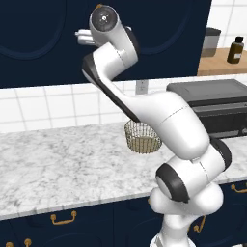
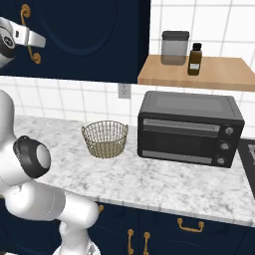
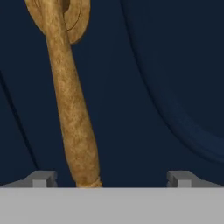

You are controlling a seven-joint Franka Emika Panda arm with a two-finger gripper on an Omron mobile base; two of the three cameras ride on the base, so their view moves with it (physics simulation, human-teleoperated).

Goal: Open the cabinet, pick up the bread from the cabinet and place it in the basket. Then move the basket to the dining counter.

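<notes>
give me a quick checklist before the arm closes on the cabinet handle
1. Pincer open: ok, tips wide apart.
2. Handle between the tips: ok, though nearer one tip than the other.
3. Tips touching the handle: not yet.
4. Cabinet door shut: ok, nothing opened yet.
5. Basket on the worktop, ready for bread: ok, upright and empty.
6. Door's swing path past the arm: cannot tell.
</notes>
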